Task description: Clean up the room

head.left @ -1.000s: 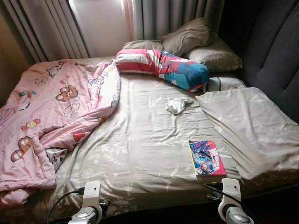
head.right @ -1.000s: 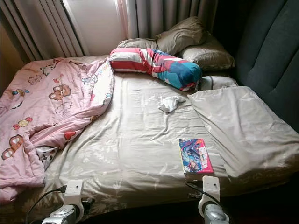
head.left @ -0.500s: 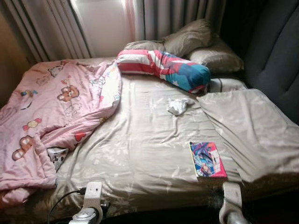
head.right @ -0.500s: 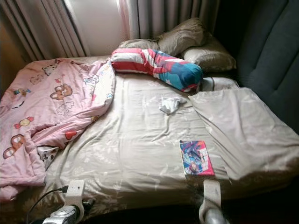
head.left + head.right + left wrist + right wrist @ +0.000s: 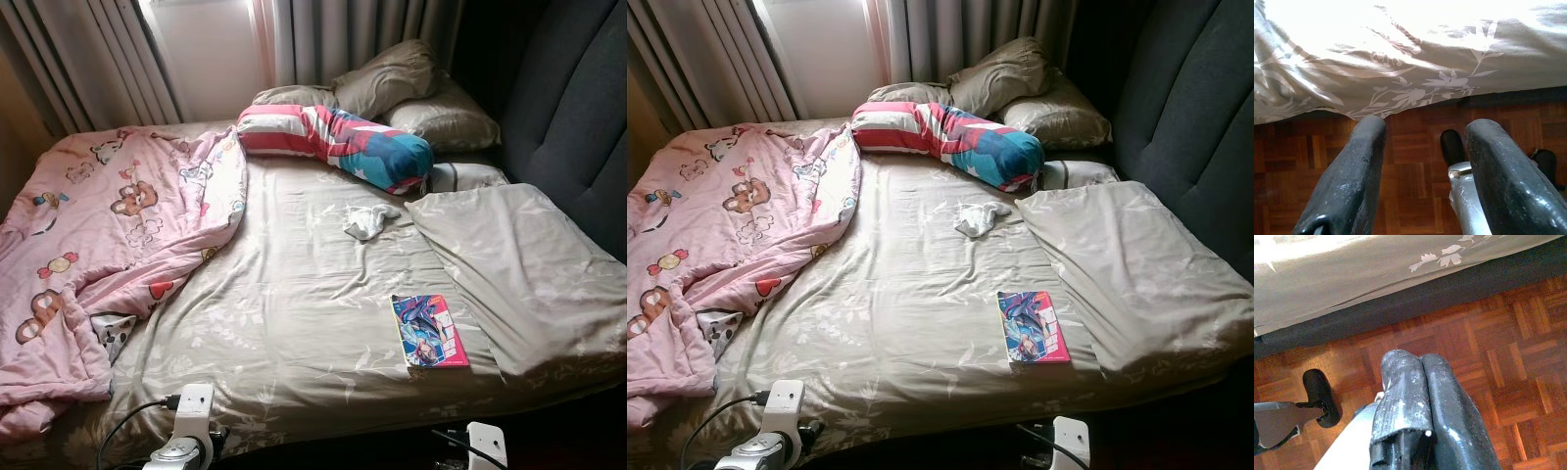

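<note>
- The left gripper (image 5: 1422,171) hangs low at the foot of the bed with its two black fingers (image 5: 1349,181) apart and nothing between them; below them lies the wooden parquet floor (image 5: 1410,142), with the leaf-printed sheet (image 5: 1400,63) draping over the bed's edge just ahead.
- The right gripper (image 5: 1422,406) hangs low too, its fingers pressed together and empty, pointing at the same parquet beside the dark bed base (image 5: 1400,303).
- Both arms sit well short of anything worth picking up, so a reach from here may fall short — or drag the loose sheet instead.
- The book (image 5: 429,331) lies flat near the foot of the bed, just beside the folded grey blanket (image 5: 519,264). It is thin, glossy and stiff; on soft bedding it would likely sink under pressure, and fingers could skid off the slick cover or pinch sheet along with it.
- The small white cloth (image 5: 367,221) lies crumpled mid-bed, limp and light — easy to snag, though far from either arm.
- The pink quilt (image 5: 108,245), puffy and cartoon-printed, is heaped on the left and spills over the edge; it looks bulky for two narrow fingers and might slide to the floor.
- The striped bolster (image 5: 338,145) and the olive pillows (image 5: 392,78) are soft, rounded and far off.
</note>
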Tool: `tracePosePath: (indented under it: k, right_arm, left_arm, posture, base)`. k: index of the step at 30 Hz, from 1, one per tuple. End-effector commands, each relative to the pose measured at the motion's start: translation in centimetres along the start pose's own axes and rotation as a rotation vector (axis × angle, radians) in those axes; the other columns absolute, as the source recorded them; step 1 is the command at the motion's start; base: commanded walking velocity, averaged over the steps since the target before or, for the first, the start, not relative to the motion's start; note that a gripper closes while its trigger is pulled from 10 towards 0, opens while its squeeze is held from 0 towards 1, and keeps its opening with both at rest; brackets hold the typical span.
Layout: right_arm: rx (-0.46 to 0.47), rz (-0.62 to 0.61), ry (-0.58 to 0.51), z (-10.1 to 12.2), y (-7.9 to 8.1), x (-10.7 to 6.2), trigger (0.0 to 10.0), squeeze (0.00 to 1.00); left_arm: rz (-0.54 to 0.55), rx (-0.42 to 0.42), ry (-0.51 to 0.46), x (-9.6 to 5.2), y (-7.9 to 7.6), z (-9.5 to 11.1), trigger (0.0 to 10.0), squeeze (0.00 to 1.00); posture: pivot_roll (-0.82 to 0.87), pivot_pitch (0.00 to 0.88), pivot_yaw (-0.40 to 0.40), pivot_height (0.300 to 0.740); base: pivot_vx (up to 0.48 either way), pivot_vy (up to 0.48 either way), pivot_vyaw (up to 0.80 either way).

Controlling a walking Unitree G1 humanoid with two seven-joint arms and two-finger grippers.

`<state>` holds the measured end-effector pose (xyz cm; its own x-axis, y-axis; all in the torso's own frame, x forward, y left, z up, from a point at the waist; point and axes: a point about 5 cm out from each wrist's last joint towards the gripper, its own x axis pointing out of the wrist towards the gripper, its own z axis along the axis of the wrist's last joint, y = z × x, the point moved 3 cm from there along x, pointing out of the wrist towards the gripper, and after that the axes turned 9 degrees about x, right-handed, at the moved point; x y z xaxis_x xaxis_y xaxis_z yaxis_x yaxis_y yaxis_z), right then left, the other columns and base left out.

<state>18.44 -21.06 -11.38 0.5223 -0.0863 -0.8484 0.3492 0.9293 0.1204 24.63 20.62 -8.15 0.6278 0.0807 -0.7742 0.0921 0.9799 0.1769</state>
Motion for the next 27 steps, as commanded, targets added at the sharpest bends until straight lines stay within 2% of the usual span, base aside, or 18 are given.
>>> tracePosePath:
  k: [1,10,12,13,16,23,27]
  right_arm:
    - [0.011,0.004,-0.004,0.08,0.20,0.03,10.0,0.00]
    - [-0.040,0.008,-0.007,0.20,0.29,0.04,10.0,0.00]
    - [-0.057,0.010,-0.007,0.20,0.39,0.05,10.0,0.00]
    - [-0.054,0.009,-0.007,0.21,0.41,0.05,10.0,0.00]
    - [-0.056,0.011,-0.007,0.21,0.42,0.06,10.0,0.00]
    - [-0.058,0.013,-0.010,0.31,0.37,0.05,10.0,0.00]
    - [-0.065,0.011,-0.016,0.46,0.32,0.05,10.0,0.00]
  left_arm:
    - [0.001,0.022,0.025,-0.04,0.21,-0.48,10.0,0.00]
    - [0.010,0.058,0.052,-0.03,0.30,-0.65,10.0,0.00]
    - [0.004,0.084,0.069,-0.04,0.30,-0.79,10.0,0.00]
    - [-0.003,0.131,0.108,-0.06,0.35,-1.09,10.0,0.00]
    - [0.006,0.170,0.148,-0.10,0.53,-1.39,10.0,0.00]
    - [0.009,0.166,0.142,-0.07,0.44,-1.28,10.0,0.00]
    - [0.007,0.099,0.092,-0.01,0.21,-0.80,10.0,0.00]
  posture:
    - [-0.15,0.000,0.041,0.740]
    - [-0.14,0.000,0.036,0.740]
    - [-0.14,0.000,0.036,0.740]
    - [-0.14,0.000,0.036,0.740]
    - [-0.14,0.000,0.035,0.740]
    - [-0.13,0.000,0.029,0.740]
    - [-0.13,0.000,0.025,0.740]
  base:
    - [0.000,0.000,0.00]
    - [0.000,0.000,0.00]
    - [0.000,0.000,0.00]
    - [0.000,0.000,0.00]
    - [0.000,0.000,0.00]
    - [0.000,0.000,0.00]
    - [0.000,0.000,0.00]
